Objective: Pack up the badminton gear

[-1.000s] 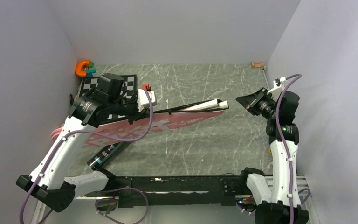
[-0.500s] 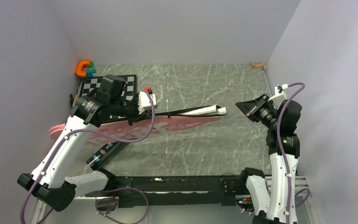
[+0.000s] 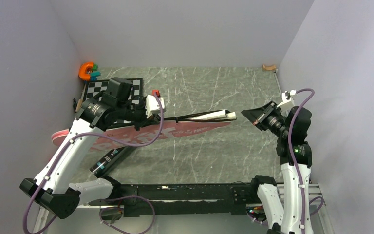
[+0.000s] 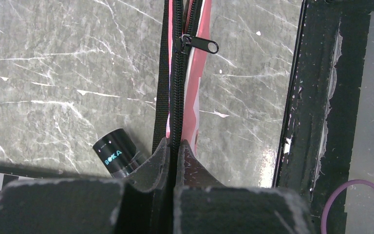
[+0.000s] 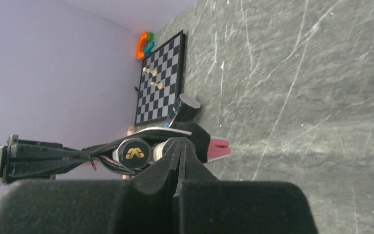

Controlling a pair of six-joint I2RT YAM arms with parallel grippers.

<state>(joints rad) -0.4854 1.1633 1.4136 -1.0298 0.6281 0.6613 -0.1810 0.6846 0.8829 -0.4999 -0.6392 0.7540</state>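
the pink bag [image 3: 175, 130], long and racket-shaped with pale lettering on its side, stretched from the left edge of the tabletop [image 3: 214, 161] toward the middle, tipped up on its edge with the black zip [image 4: 177, 92] uppermost; the zip pull [image 4: 199, 45] lay off to one side; white racket handles [image 3: 216, 115] poked out of the narrow end, which pointed at the right edge; in the right wrist view one handle showed a black butt cap with a yellow logo [image 5: 134, 154]; the left gripper [image 4: 173, 146] had its jaws clamped on the zip seam of the pink bag; the right gripper [image 5: 181, 145] hung in the air just beyond the handles, near the right edge, its jaws pressed together on nothing; the long black tube [image 3: 109, 160] lay flat under the bag's wide part, toward the near-left corner, its end cap lettered in blue; the chessboard [image 3: 95, 88] sat by the far-left corner with the orange toy [image 3: 85, 71] beyond it.
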